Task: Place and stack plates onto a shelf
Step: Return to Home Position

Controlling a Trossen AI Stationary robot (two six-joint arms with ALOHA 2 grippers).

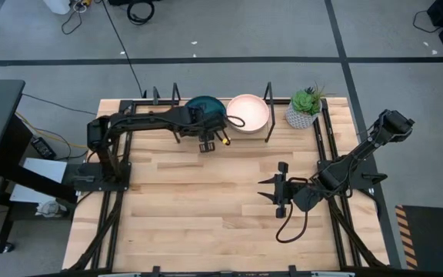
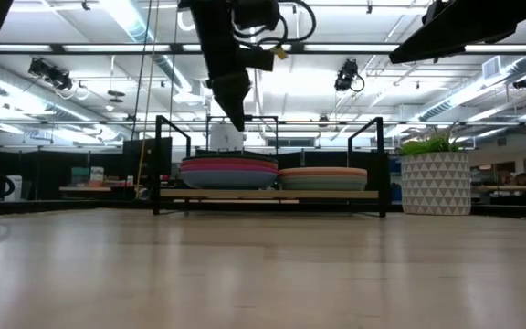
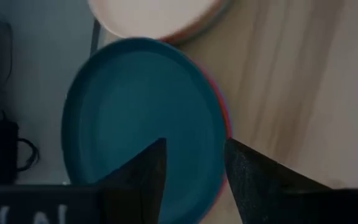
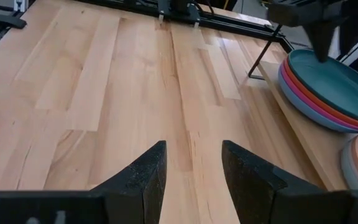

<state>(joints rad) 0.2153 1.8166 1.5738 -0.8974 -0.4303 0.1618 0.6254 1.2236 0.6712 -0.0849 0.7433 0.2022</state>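
Observation:
Two stacks of plates sit on the shelf [image 2: 272,194] at the table's far edge. The left stack has a teal plate [image 1: 204,107] [image 3: 142,118] on top, with orange, pink and blue rims [image 2: 228,174] below it. The right stack is topped by a cream-peach plate [image 1: 248,111] [image 2: 322,171]. My left gripper [image 1: 204,127] [image 3: 194,148] hangs open above the near rim of the teal plate and is clear of it in the low view [image 2: 236,117]. My right gripper [image 1: 267,190] [image 4: 193,163] waits open over bare table right of centre.
A potted plant [image 1: 304,108] in a white patterned pot [image 2: 435,183] stands at the shelf's right end. Black metal hoops [image 2: 170,146] rise at both ends of the shelf. The slatted wooden tabletop [image 4: 104,81] stretches between the shelf and the near edge.

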